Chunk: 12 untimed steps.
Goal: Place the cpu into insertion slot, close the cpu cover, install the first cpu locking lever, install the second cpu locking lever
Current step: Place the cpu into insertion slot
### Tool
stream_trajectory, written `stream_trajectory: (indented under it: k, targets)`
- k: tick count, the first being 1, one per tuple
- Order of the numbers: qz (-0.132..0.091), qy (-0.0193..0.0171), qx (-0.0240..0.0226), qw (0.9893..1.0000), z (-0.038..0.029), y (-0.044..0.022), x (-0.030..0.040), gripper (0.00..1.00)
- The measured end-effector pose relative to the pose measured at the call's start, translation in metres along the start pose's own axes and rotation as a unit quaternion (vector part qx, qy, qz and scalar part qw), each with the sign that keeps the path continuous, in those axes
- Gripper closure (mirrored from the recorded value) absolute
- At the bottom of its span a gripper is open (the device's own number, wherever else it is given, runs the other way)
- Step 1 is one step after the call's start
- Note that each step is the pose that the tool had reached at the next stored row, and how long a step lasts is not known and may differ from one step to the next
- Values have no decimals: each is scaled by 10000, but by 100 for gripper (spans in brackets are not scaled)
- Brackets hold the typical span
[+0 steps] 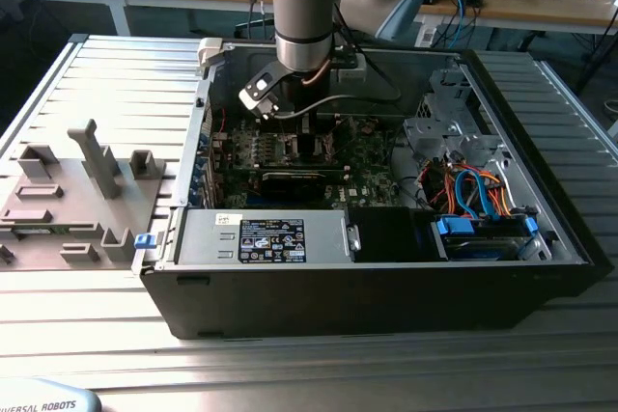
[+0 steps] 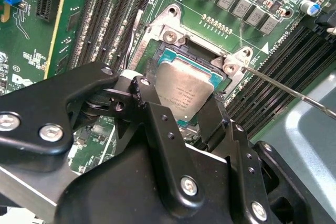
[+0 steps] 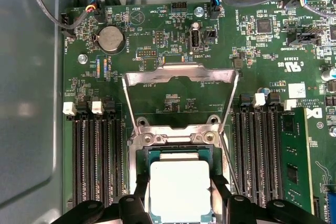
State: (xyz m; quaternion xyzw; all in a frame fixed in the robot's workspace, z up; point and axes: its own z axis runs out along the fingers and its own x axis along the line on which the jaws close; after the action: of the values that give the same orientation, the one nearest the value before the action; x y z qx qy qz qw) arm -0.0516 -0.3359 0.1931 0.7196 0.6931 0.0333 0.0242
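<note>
— Where is the cpu (image 3: 180, 190)?
— Over the insertion slot (image 3: 173, 150), lying flat, dull silver top upward, a green edge showing round it; the gripper (image 3: 180, 182) pinches it by two opposite sides; whether it is fully seated I cannot tell.
— And the cpu cover (image 3: 181, 73)?
— Swung open; a thin silver frame raised from its hinge at one edge of the slot, green board showing through its window.
— The levers?
— One thin wire lever (image 2: 283, 88) slants away from the slot's corner, holding nothing down; the other I cannot make out.
</note>
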Motion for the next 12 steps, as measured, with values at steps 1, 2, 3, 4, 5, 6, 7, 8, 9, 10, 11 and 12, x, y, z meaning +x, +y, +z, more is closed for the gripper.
stream_trajectory:
  k: [1, 2, 3, 4, 5, 6, 7, 8, 9, 10, 11, 12]
  targets:
    - [0, 0, 0, 10000, 0, 0, 0, 46]
    - [0, 0, 0, 10000, 0, 0, 0, 46]
    - [1, 2, 0, 10000, 1, -1, 0, 45]
    - [2, 10, -2, 10000, 7, 1, 4, 45]
    - [1, 6, -4, 10000, 6, 1, 4, 45]
    - [1, 5, -4, 10000, 6, 1, 4, 39]
    - [1, 5, -3, 10000, 6, 2, 4, 39]
    - [1, 4, -3, 10000, 6, 2, 4, 39]
    - [1, 5, -3, 10000, 4, 2, 4, 39]
    - [1, 10, -6, 10000, -13, 4, 6, 39]
    - [1, 18, -10, 10000, -50, 8, 9, 39]
    - [1, 9, -6, 10000, -86, 10, 7, 39]
